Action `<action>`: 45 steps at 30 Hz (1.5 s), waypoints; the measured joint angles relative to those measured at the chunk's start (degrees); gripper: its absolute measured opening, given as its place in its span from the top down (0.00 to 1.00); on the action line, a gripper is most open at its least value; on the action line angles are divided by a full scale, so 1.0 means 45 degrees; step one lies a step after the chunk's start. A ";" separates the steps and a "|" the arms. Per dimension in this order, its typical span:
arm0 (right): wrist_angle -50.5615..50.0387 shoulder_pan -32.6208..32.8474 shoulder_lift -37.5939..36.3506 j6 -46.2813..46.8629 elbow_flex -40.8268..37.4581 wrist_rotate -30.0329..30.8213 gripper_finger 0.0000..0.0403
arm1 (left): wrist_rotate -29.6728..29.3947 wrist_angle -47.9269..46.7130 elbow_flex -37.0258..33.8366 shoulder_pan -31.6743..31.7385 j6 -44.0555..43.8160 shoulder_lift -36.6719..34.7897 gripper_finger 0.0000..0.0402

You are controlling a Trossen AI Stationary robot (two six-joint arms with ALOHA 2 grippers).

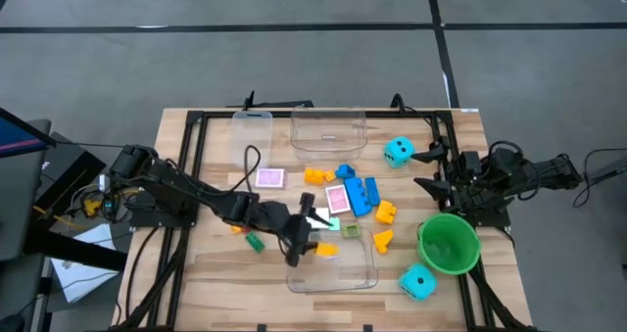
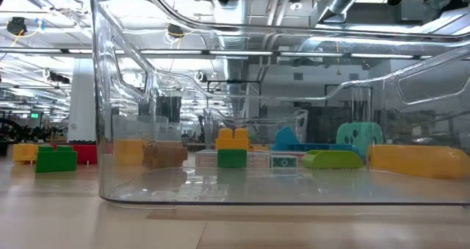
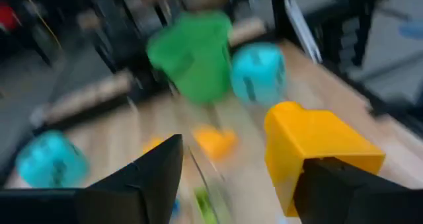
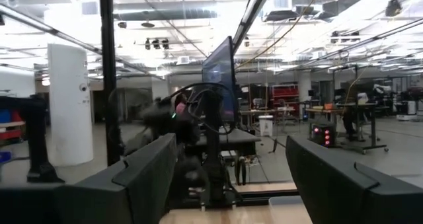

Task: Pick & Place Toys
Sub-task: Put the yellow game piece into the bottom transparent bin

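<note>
Wooden table (image 1: 216, 273), left gripper (image 1: 306, 236) parted with orange brick (image 3: 310, 151) caught on one finger, right gripper (image 1: 428, 169) open, empty

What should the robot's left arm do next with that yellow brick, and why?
Probably bring it to the right gripper to be pulled off. The left end effector hangs over the clear tub, fingers spread, and the yellow brick is still caught on one finger. More toys, like the blue bricks, wait on the table.

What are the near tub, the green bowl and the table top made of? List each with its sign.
Near tub: clear glossy plastic, apparently; bricks show through its walls.
Green bowl: probably smooth plastic, uniformly bright green.
Table top: light wood planks, with visible grain and seams.
</note>
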 joint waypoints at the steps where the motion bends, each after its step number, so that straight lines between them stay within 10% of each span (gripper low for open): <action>1: -0.0072 0.0003 0.0003 -0.0003 0.0000 -0.0255 0.31 | -0.0007 0.0518 0.0000 0.0000 0.0252 0.0000 0.39; 12: 0.0785 0.0454 0.2679 -0.1710 0.0192 -0.4716 0.31 | -0.1819 0.2498 0.0000 0.0000 0.0580 -0.0005 0.40; 28: 0.0920 0.1889 1.0185 -0.3561 0.3949 -0.1987 0.31 | -0.1964 0.3854 0.0000 0.0266 -0.1105 -0.0005 0.51; 45: 0.1062 0.2308 1.1084 -0.3717 0.4614 0.0198 0.35 | -0.1916 0.3985 -0.0024 0.0296 -0.1189 -0.0005 0.59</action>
